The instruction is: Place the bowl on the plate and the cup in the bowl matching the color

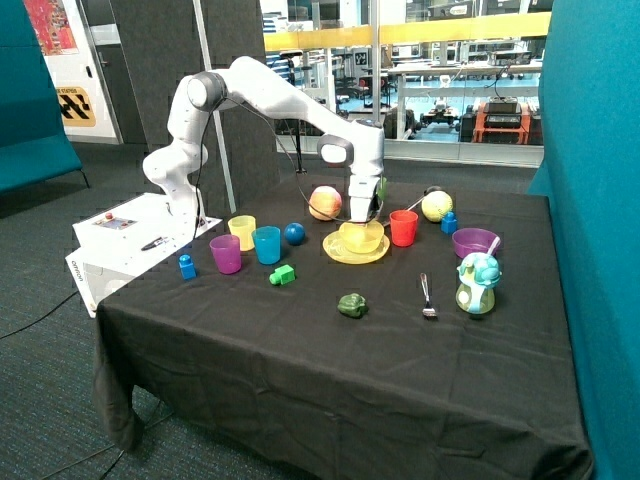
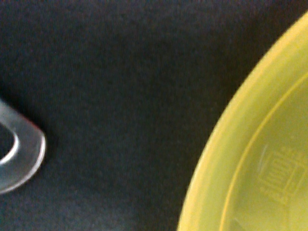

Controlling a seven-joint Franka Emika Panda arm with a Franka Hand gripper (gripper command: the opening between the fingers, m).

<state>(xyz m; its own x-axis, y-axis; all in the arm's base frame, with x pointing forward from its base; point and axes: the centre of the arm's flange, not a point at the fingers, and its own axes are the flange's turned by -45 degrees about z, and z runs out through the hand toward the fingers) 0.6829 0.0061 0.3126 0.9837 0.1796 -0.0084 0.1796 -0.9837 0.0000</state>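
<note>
Outside view: white arm reaches down to the middle of the black-clothed counter. Pincer sits right at the rim of the small shallow yellow plastic bowl. Bowl is already on the flat round yellow plastic plate with ribbed rim. Can't tell how far the pincer is open or whether it has hold of the bowl; the wrist blocks it. Small yellow plastic tumbler cup stands well apart near the counter's far edge by the arm base, not in the bowl. Just beside it: purple plastic cup and blue plastic cup, with a dark blue ball near them. Red plastic cup stands just beside the plate on the other side. Larger purple bowl sits further off, toward the teal wall.

Wrist view: translucent yellow plastic surface fills one corner, moulded marking visible; can't tell if it is bowl or plate. Black cloth fills the remainder. A clear curved edge pokes in at the opposite side.
</note>
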